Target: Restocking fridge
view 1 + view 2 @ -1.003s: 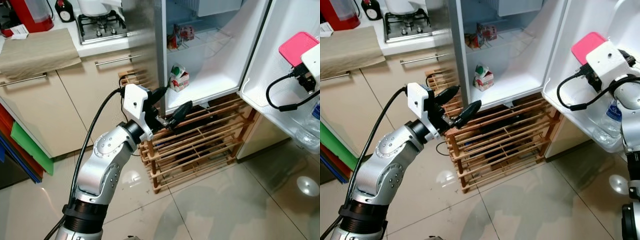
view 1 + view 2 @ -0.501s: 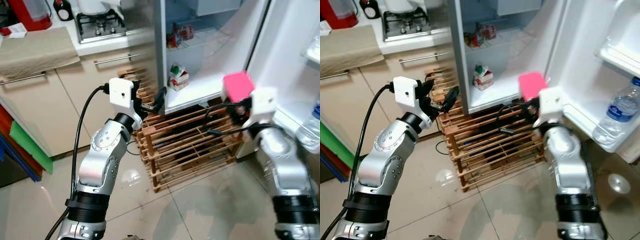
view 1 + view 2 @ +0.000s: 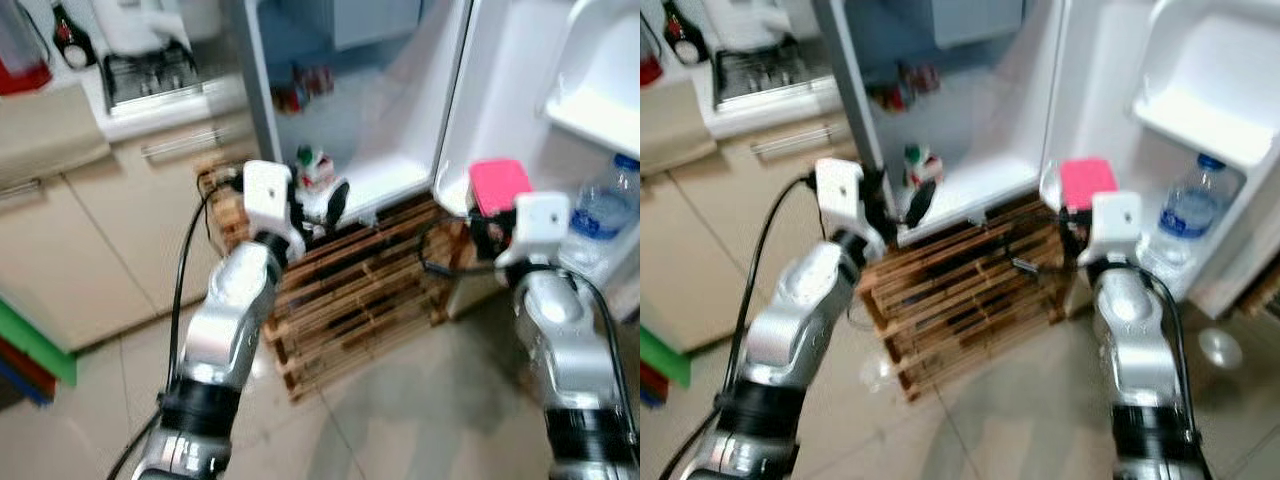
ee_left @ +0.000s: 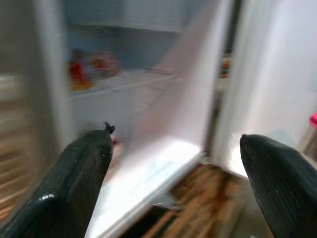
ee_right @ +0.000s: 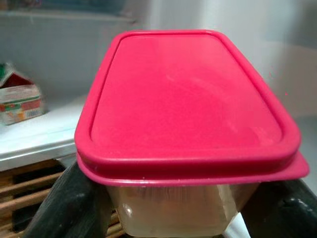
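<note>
The fridge (image 3: pixel 400 110) stands open, its lower shelf holding a small milk carton (image 3: pixel 312 166). My right gripper (image 3: pixel 492 215) is shut on a clear food box with a pink lid (image 5: pixel 188 99), held level in front of the fridge's lower right corner, beside the door. A black finger (image 5: pixel 74 208) presses each side of the box. My left gripper (image 4: pixel 176 141) is open and empty at the front edge of the lower shelf, close to the carton. A water bottle (image 3: pixel 600 205) stands in the door shelf.
A wooden slatted rack (image 3: pixel 350 300) sits under the fridge, just below both grippers. Small packets (image 3: pixel 300 88) lie on the upper fridge shelf. Cabinets and a counter with a gas hob (image 3: pixel 150 75) run along the left. Tiled floor (image 3: pixel 400 420) lies in front.
The camera has moved and the picture is blurred. My right arm brought the pink-lidded box down from the door to the fridge's front. The left gripper moved toward the lower shelf.
</note>
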You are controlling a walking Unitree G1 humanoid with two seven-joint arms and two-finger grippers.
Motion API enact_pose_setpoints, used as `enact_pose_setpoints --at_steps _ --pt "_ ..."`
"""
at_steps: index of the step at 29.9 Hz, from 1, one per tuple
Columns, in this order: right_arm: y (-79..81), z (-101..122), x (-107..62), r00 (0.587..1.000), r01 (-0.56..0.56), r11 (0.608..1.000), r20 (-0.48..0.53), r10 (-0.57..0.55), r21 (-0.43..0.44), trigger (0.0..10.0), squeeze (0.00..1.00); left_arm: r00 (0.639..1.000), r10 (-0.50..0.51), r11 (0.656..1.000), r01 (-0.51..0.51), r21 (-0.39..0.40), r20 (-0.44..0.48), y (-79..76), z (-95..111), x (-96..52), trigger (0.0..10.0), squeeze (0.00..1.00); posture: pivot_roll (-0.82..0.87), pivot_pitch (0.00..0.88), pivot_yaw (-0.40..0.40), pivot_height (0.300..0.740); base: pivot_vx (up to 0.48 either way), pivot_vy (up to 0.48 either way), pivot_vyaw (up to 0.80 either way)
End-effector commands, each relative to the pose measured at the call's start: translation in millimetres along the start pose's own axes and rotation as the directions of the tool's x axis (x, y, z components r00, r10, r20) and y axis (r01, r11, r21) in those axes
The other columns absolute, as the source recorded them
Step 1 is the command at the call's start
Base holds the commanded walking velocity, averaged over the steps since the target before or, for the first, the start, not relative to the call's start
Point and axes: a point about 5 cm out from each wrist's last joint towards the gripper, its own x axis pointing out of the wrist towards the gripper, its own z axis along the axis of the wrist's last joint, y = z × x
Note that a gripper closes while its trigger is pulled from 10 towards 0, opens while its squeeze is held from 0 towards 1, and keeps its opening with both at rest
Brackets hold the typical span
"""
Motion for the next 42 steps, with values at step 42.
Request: enact_pose_setpoints --at_steps 42 --pt "-33.3 2.3 14.2 1.000 0.001 0.944 0.007 0.001 -0.329 10.0 0.00 1.000 0.004 0.999 -0.004 -0.040 0.012 4.3 3.8 -11.2 10.0 0.00 -0.12 0.000 0.089 0.740 0.137 -0.123 0.09"
